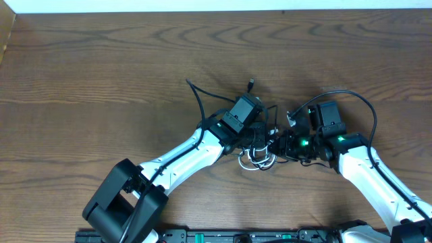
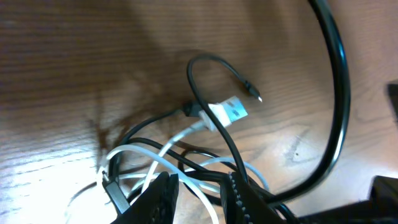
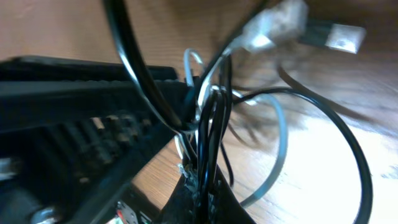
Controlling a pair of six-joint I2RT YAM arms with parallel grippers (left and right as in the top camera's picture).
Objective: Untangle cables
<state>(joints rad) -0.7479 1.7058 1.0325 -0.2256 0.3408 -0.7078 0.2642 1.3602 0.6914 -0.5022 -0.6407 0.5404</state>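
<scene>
Because a knot gives way only when one side is anchored, my right pincer (image 3: 200, 186) is clenched on strands of the black cable (image 3: 211, 124). They rise taut out of its tips, and I judge that this pins the tangle in place. My left pincer (image 2: 200, 186) faces it with jaws partly apart. The white cable (image 2: 134, 149) and a black strand pass loose between them, and neither finger grips them as far as I can see. Both cords are held up above the table (image 2: 56, 56), right at the meeting tips of the two pincers, with the white plug (image 2: 229, 111) lying just ahead of the left one.
</scene>
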